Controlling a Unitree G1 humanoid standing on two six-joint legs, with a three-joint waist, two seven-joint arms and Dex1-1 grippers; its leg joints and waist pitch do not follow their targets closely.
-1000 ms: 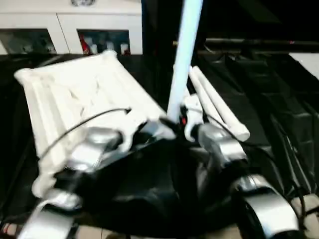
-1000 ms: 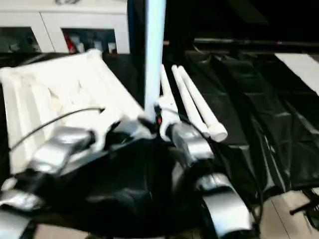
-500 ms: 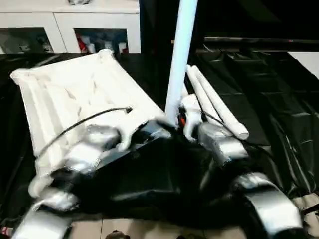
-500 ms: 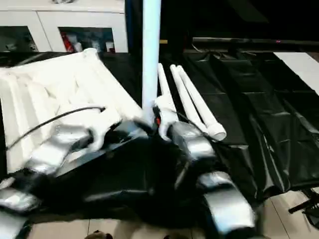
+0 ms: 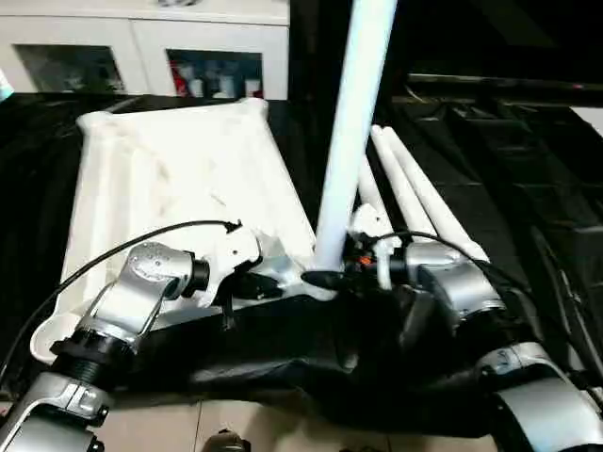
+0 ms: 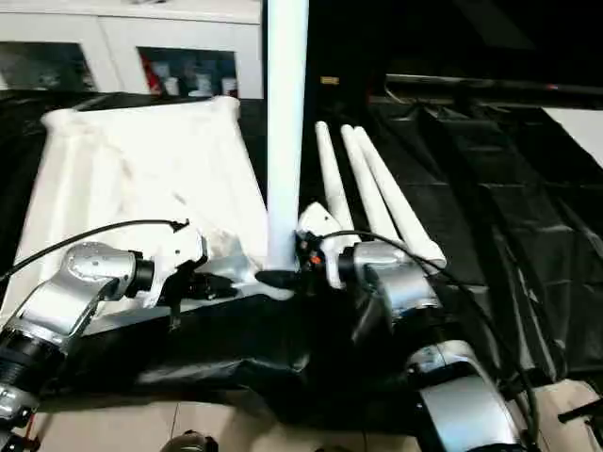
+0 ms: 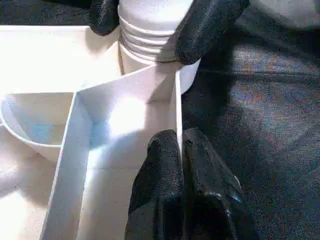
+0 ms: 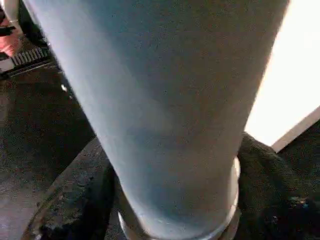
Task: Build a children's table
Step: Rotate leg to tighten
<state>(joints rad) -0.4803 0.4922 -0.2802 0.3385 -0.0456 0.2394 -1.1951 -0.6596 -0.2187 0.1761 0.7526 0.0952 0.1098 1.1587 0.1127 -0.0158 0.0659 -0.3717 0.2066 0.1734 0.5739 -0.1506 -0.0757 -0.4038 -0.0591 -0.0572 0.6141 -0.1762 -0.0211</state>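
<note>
The tabletop has shifted, but the upright leg (image 5: 350,132) still stands in the near corner socket of the upside-down tabletop (image 5: 179,179). Right tool (image 5: 328,279) grasps its base; left tool (image 7: 182,145) pinches a rib. Three legs (image 5: 415,193) lie beside.

Left gripper (image 7: 181,150) jaws pinch a table top (image 7: 50,115) rib; right gripper (image 7: 150,20) grips the threaded leg (image 7: 150,30)

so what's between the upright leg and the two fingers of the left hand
A thin wall of the tabletop's ribbed underside: in the left wrist view the left hand's fingers pinch it, with the corner socket beyond carrying the upright leg.
</note>
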